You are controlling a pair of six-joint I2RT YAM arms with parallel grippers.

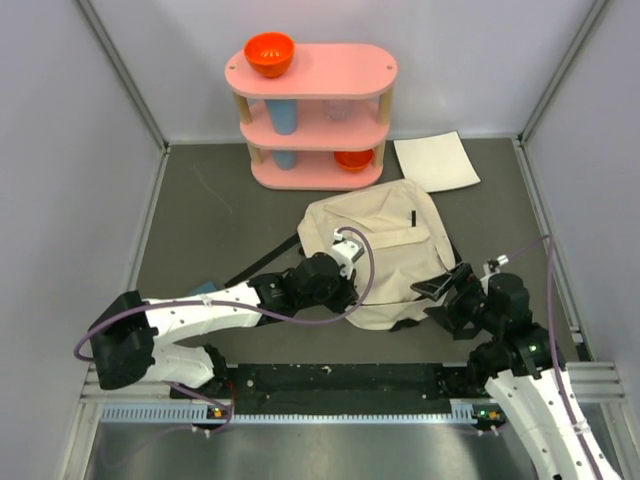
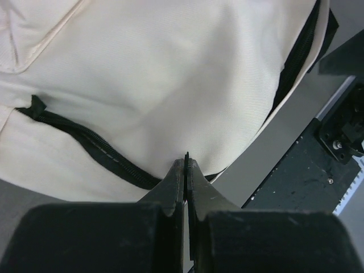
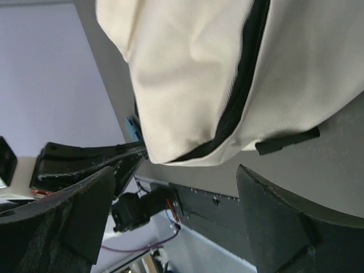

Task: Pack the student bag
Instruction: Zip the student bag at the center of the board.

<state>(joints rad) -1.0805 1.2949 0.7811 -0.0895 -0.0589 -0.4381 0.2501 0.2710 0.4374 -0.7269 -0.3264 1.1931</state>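
The left gripper (image 2: pixel 186 163) fills the bottom of its wrist view. Its black padded fingers (image 2: pixel 170 187) are pressed flat together, with nothing visible between them. Their tips sit at the lower edge of the student bag (image 2: pixel 170 85), right at the dark zipper (image 2: pixel 85 142) that curves across the cloth. The right gripper (image 3: pixel 175 170) has its jaws spread wide, gripping nothing. The bag's near right corner lies just beyond them, with a second zipper (image 3: pixel 244 74) running up it and a short black tab (image 3: pixel 287 142) sticking out.

The bag is soft cream woven fabric, slumped and creased, and it lies mid-table between the two wrists. Under it is a dark grey matte table (image 1: pixel 220 210). Behind the bag stands a pink three-tier shelf (image 1: pixel 310 70) with rounded ends, an orange bowl (image 1: pixel 269 54) on top and a blue cup (image 1: pixel 283 115) on the middle tier. A white square sheet (image 1: pixel 436 161) lies beside the shelf. Pale walls (image 1: pixel 60 150) enclose three sides.
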